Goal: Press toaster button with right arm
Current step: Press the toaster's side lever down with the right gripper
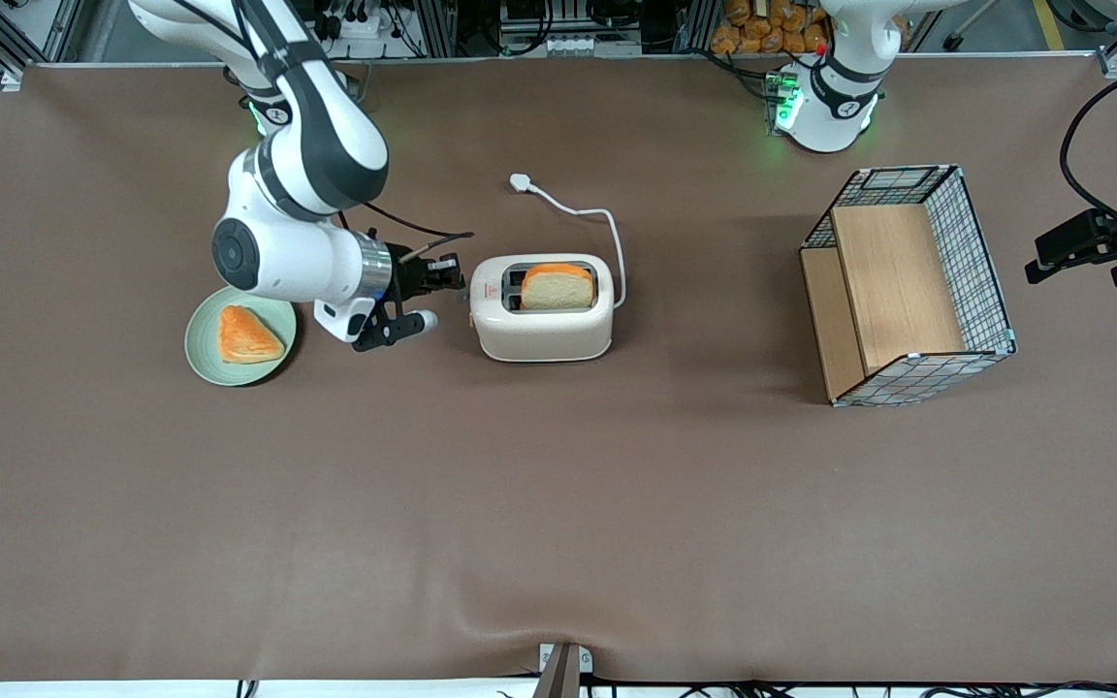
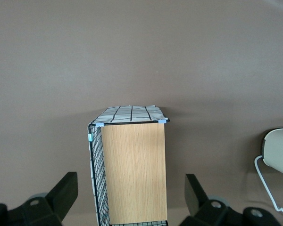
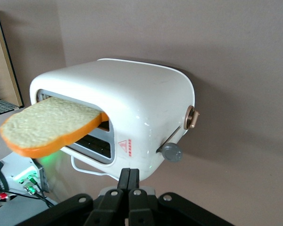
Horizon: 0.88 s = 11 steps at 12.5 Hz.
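The cream-white toaster (image 1: 541, 330) stands upright mid-table, a bread slice (image 1: 556, 287) poking from 1 of its 2 slots. Its grey toaster button (image 3: 171, 152) juts from the narrow end facing the closed gripper (image 1: 449, 274).

The toaster (image 1: 541, 334) was cream-white with a small red triangle mark, and the toaster button (image 3: 171, 152) was grey. The black gripper (image 1: 452, 275), fingers pressed together, sat beside the toaster's narrow end. The bread slice (image 1: 557, 288) was pale with an orange crust. The plate (image 1: 205, 359) was pale green, the table (image 1: 558, 504) brown, and the basket (image 1: 980, 262) black-and-white grid wire with light wood.
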### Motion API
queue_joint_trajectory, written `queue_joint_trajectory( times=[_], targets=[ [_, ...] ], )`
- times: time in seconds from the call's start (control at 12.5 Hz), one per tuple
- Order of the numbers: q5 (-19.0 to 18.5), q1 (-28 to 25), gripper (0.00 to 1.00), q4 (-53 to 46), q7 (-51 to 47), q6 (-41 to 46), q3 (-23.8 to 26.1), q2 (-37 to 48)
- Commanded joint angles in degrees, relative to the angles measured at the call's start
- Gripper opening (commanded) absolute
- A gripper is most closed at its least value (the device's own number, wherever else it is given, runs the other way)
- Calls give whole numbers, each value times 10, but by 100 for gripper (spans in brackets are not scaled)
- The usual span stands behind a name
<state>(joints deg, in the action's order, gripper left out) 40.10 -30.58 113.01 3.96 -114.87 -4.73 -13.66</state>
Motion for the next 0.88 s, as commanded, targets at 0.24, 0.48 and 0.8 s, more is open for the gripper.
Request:
queue_joint_trajectory(
  times=[0.24, 0.48, 0.8],
  targets=[
    [89, 19, 0, 24, 89, -6, -1, -33],
    [96, 28, 0, 28, 108, -5, -1, -40],
    [105, 40, 0, 28, 147, -4, 0, -61]
  ],
)
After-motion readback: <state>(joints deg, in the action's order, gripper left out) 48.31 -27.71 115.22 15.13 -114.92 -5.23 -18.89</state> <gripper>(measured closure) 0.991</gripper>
